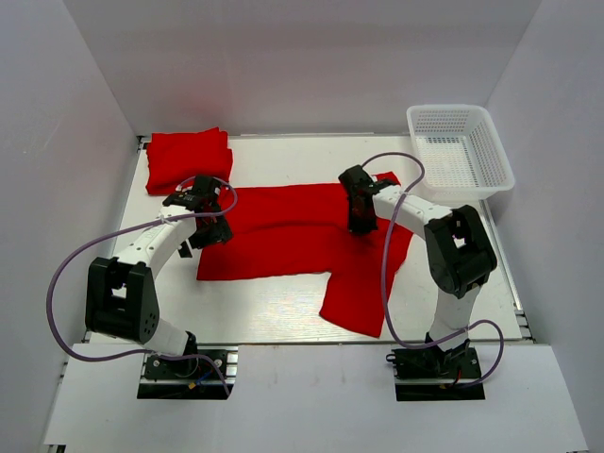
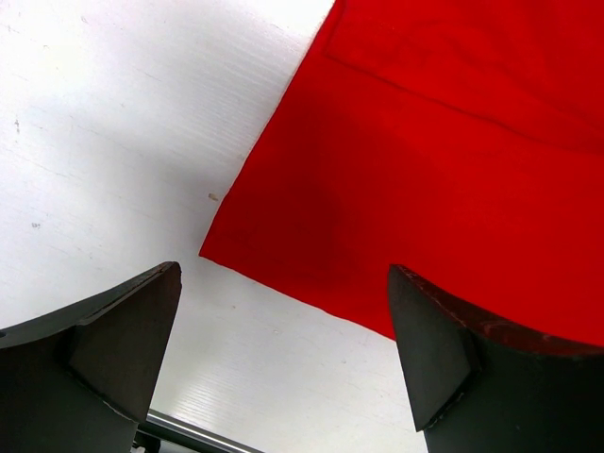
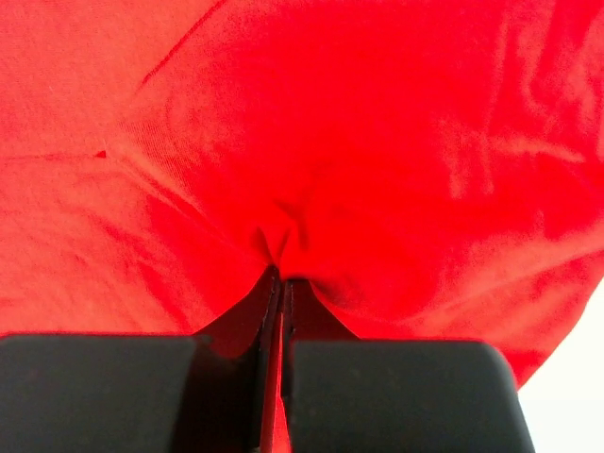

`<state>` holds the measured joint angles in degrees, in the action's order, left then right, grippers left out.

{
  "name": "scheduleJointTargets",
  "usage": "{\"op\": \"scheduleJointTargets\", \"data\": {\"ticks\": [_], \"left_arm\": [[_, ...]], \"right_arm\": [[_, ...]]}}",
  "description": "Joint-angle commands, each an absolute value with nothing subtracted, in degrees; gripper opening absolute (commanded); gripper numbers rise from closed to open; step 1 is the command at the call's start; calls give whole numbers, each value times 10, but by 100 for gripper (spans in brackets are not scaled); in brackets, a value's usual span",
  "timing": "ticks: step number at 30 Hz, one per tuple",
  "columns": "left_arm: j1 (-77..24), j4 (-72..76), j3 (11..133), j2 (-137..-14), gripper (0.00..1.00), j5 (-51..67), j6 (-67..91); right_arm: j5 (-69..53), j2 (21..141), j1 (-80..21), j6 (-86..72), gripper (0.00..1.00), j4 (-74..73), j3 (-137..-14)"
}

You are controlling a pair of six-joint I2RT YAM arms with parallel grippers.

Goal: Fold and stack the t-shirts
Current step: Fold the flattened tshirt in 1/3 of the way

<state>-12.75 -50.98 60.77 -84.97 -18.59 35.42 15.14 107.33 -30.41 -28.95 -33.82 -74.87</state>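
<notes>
A red t-shirt [image 1: 302, 236] lies spread and partly folded on the white table [image 1: 274, 307]. A folded red t-shirt [image 1: 189, 159] sits at the back left. My left gripper [image 1: 209, 226] is open just above the shirt's left edge; in the left wrist view the gripper [image 2: 283, 330] straddles the shirt's corner [image 2: 212, 253] with bare table between the fingers. My right gripper [image 1: 361, 219] is shut on a pinch of the shirt near its upper right; in the right wrist view the gripper [image 3: 281, 283] has red fabric [image 3: 311, 170] bunched at the tips.
A white plastic basket [image 1: 460, 151] stands at the back right. White walls enclose the table on three sides. A shirt flap [image 1: 354, 297] hangs toward the front edge near the right arm's base.
</notes>
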Motion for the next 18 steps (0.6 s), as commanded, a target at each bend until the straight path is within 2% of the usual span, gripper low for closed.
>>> {"op": "scheduleJointTargets", "data": {"ticks": [1,3,4,8,10,16,17,18], "left_arm": [[-129,-510,611,-843,100,-185,359],[-129,-515,616,-843,100,-191,359],[-129,-515,616,-837,100,-191,359],[-129,-515,616,-831,100,-191,359],[-129,-515,611,-831,100,-191,359],[-129,-515,611,-831,100,-185,353],[-129,-510,611,-831,100,-180,353],[-129,-510,611,-831,100,-180,353]], "right_arm": [[164,1073,-306,-284,0,-400,-794],[142,1074,-306,-276,0,-468,-816],[124,1080,-309,-273,0,-549,-836],[36,1111,-308,-259,0,-646,-883],[-22,1117,-307,-240,0,-650,-883],[-67,1124,-305,-211,0,-652,-894],[-72,1125,-302,-204,10,-651,-907],[-72,1136,-302,-193,59,-653,-917]]}}
